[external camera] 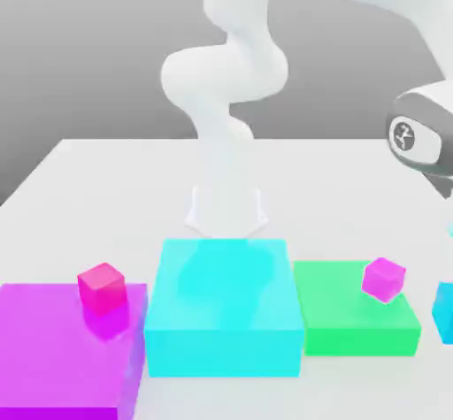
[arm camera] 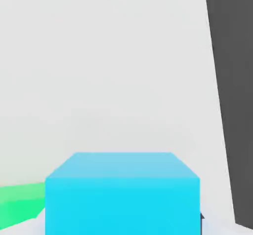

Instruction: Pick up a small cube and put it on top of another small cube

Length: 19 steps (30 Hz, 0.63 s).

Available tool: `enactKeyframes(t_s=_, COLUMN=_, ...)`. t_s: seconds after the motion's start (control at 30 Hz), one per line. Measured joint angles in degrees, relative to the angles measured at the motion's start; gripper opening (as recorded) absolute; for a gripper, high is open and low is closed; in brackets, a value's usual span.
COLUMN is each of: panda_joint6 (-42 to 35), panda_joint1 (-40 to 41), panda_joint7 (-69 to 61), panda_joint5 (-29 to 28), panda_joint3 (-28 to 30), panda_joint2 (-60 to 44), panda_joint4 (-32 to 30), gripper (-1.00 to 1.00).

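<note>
Nearest the hand camera: small plain bright cyan cube [arm camera: 122, 192], close up, pinched between closed gripper fingers, raised above white table [arm camera: 99, 70], green block [arm camera: 20, 199] just beside. Seen from the exterior view: same cube at the far right edge, part of white arm wrist above; large flat cyan block [external camera: 223, 308] in the middle, flat magenta block [external camera: 53, 347] bearing small pink cube [external camera: 102, 287], flat green block bearing small magenta cube [external camera: 383, 278].

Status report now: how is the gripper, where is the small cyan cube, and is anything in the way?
Gripper shut on small cyan cube. Cube at the exterior view's right edge, beside green block. Magenta cube on green block, nothing on it.
</note>
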State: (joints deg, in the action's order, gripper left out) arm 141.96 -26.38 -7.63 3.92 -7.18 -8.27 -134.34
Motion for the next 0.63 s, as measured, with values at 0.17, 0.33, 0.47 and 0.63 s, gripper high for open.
enactKeyframes(t_s=0.17, panda_joint6=-0.7, panda_joint1=-2.3, panda_joint7=2.2, panda_joint5=1.0, panda_joint3=-0.8, panda_joint2=10.4, panda_joint4=-9.5, gripper=-1.0)
enactKeyframes(t_s=0.33, panda_joint6=-1.3, panda_joint1=-3.0, panda_joint7=5.4, panda_joint5=0.4, panda_joint3=-2.3, panda_joint2=20.9, panda_joint4=-19.0, gripper=-1.0)
enactKeyframes(t_s=0.47, panda_joint6=6.0, panda_joint1=-2.7, panda_joint7=7.1, panda_joint5=-1.1, panda_joint3=-3.1, panda_joint2=16.5, panda_joint4=-21.8, gripper=-1.0)
enactKeyframes(t_s=0.63, panda_joint6=10.1, panda_joint1=-2.5, panda_joint7=7.9, panda_joint5=-2.1, panda_joint3=-3.2, panda_joint2=13.0, panda_joint4=-22.5, gripper=1.0)
